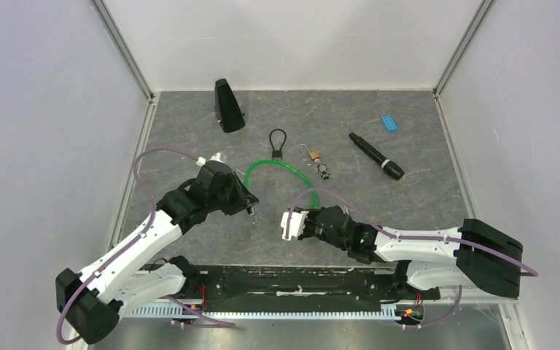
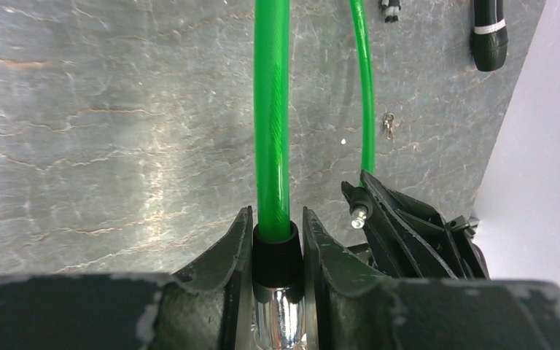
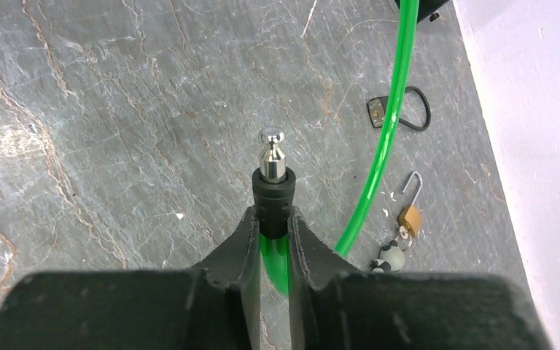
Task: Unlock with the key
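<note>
A green cable lock arcs over the table with its two ends apart. My left gripper is shut on the chrome lock barrel and its black collar. My right gripper is shut on the cable's other end, on its black collar. The chrome pin sticks out beyond the fingertips, free of the barrel. In the left wrist view that pin tip shows just right of my fingers. A small key-like metal piece lies on the table beyond.
A brass padlock with a panda charm lies behind the cable. Also on the table are a black strap loop, a black microphone, a blue brick and a black wedge. White walls enclose the table.
</note>
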Available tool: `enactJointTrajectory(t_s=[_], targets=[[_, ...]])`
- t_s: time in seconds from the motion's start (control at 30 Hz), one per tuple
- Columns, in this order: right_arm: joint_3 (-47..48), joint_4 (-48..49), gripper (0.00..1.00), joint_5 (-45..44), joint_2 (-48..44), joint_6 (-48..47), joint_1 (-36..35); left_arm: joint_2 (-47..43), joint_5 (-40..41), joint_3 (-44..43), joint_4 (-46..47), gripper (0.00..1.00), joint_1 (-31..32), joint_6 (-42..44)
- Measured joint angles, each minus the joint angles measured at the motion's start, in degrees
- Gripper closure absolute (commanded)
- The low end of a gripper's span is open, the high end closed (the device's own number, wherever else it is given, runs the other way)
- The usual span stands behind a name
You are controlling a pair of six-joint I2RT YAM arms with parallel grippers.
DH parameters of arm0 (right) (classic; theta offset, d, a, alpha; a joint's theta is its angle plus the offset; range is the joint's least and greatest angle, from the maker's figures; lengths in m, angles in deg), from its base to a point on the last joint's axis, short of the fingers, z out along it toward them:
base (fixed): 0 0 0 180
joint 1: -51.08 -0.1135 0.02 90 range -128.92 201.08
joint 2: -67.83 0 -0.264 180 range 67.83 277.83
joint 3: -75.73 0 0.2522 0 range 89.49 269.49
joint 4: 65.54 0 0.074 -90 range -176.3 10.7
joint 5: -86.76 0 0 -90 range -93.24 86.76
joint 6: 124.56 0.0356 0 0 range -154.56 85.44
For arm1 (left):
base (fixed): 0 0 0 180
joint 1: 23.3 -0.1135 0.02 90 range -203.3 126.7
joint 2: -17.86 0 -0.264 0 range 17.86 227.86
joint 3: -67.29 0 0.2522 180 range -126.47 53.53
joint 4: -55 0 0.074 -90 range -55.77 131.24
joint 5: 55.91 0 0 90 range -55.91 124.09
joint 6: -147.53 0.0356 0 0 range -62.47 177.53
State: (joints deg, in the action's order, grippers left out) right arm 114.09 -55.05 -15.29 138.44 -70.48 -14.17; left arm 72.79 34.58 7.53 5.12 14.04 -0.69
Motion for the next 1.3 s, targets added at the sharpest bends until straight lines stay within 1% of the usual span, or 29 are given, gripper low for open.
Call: enactJointTrajectory(t_s=[0.03,0.07,0.1,0.17,0.27,0.3,0.4,0.53,0.67,0.77,0.93,1.1,1.17,1.3], targets=[[0.0,0.0,0.85,0.2,0.0,0.2,0.0,-0.8,0.5,0.0,-0.5,0.98,-0.3,0.5],[0.0,0.0,0.81,0.4,0.0,0.3,0.0,-1.4,1.0,0.0,-0.9,0.98,-0.4,0.9],[0.0,0.0,0.75,0.6,0.0,0.4,0.0,-2.2,1.6,0.0,-1.2,0.98,-0.6,1.4],[0.0,-0.1,0.58,0.7,0.0,1.1,0.0,-3.4,3.1,0.0,-1.6,0.98,-0.7,2.1],[0.0,-0.4,0.4,0.7,0.5,2.0,0.0,-4.8,5.8,0.4,-1.5,0.98,-0.9,2.8],[0.1,-0.5,0.33,0.7,0.8,2.3,0.0,-5.0,6.7,0.7,-1.5,0.98,-1.0,2.9],[0.2,-1.0,0.19,0.3,1.6,3.9,0.0,-4.8,9.7,2.1,-1.1,0.98,-1.4,3.4],[0.2,-1.0,0.03,-2.0,1.4,7.0,0.2,-2.6,12.9,2.4,-1.1,0.98,-2.7,4.5],[-0.2,-1.7,0.02,-4.0,-1.4,11.6,1.8,0.7,17.1,0.0,-3.3,0.98,-5.3,7.0],[-1.2,-1.7,0.02,-3.8,-5.9,16.0,3.9,2.8,20.4,-3.3,-5.3,0.98,-8.6,9.0],[-3.2,-1.7,0.02,-1.8,-12.6,22.4,6.2,5.3,23.6,-7.3,-6.0,0.98,-16.9,13.0],[-4.3,-3.1,0.02,-1.8,-14.7,27.2,6.9,9.2,24.4,-9.2,-4.6,0.98,-25.6,16.3],[-4.8,-3.7,0.02,-2.9,-15.0,28.7,7.3,10.8,23.4,-9.2,-2.8,0.93,-28.8,17.1],[-6.0,-5.2,0.02,-7.3,-15.6,32.5,9.0,12.8,19.6,-8.1,1.7,0.75,-34.6,17.4]])
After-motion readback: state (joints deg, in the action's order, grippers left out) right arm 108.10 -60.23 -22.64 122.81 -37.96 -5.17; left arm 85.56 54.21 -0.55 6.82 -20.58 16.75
